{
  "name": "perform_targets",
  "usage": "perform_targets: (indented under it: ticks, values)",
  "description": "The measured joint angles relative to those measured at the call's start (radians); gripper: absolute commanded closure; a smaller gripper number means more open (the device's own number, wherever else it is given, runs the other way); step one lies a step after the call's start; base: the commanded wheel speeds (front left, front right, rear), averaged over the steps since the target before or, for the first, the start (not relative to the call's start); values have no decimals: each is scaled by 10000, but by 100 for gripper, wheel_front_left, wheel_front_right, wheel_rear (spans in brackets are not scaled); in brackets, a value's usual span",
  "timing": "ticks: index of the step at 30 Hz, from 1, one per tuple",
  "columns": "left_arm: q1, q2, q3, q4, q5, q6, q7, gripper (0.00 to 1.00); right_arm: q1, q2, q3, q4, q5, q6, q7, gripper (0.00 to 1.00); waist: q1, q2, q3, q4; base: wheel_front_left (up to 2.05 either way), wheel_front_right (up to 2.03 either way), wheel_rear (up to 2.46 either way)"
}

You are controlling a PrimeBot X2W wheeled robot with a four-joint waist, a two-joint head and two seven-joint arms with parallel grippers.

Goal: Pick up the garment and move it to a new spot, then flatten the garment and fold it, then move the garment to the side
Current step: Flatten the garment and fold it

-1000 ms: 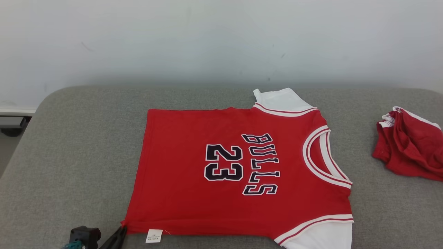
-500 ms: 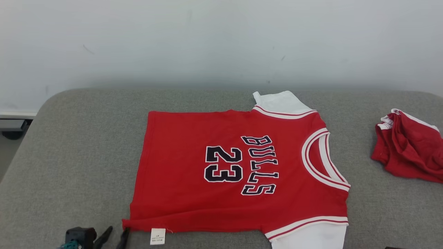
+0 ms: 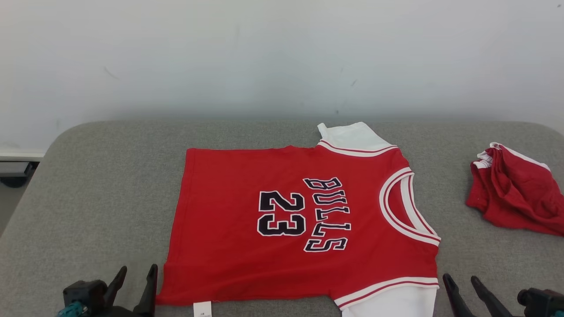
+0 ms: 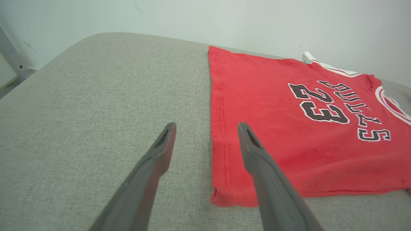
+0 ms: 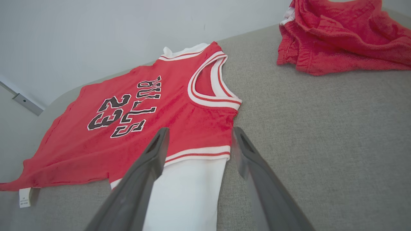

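The garment (image 3: 304, 220) is a red jersey with white sleeves and black "BULLS 23" lettering. It lies spread flat on the grey padded surface (image 3: 88, 198), neck to the right. My left gripper (image 3: 137, 270) stands open just off the near left hem corner, touching nothing. In the left wrist view the left gripper (image 4: 206, 126) has the garment's (image 4: 289, 128) hem edge beside its right finger. My right gripper (image 3: 459, 279) is open beside the near white sleeve. In the right wrist view the right gripper (image 5: 199, 131) hovers over the garment's (image 5: 80, 144) sleeve seam, empty.
A second red cloth (image 3: 511, 198) lies crumpled at the surface's right end, also in the right wrist view as a red cloth (image 5: 337, 38). A white wall (image 3: 282, 53) runs behind. The surface's rounded left edge drops to the floor.
My left gripper was shut on the garment's near left hem corner; it has let go and opened. The right gripper has come into view, open. The camera has shifted slightly.
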Motion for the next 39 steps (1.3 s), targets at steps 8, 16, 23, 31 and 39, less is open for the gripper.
perform_targets:
  ticks: [8,16,23,31,39]
  values:
    - [208,-182,328,-1131,113,372,-100,0,-544,-29,-33,-585,-788,-40,-763,0,0,0,-110,-28,0,0,0]
    - [726,-207,888,-2056,155,606,-150,0,-612,-15,-238,-884,-1672,-134,-1455,0,0,0,-134,-194,0,0,0]
    - [1621,-52,1547,-2729,529,771,-161,0,-347,44,-782,-926,-2117,-207,-1707,0,0,0,-152,-452,0,0,0]
    - [2042,-198,1946,-3465,966,784,-161,0,317,456,-1475,-1018,-2374,-217,-1804,0,0,-1,-157,-473,0,0,0]
    - [2422,-483,2483,-3726,1722,784,-161,0,321,677,-1607,-1175,-2938,-217,-1877,0,0,0,-135,-417,0,0,0]
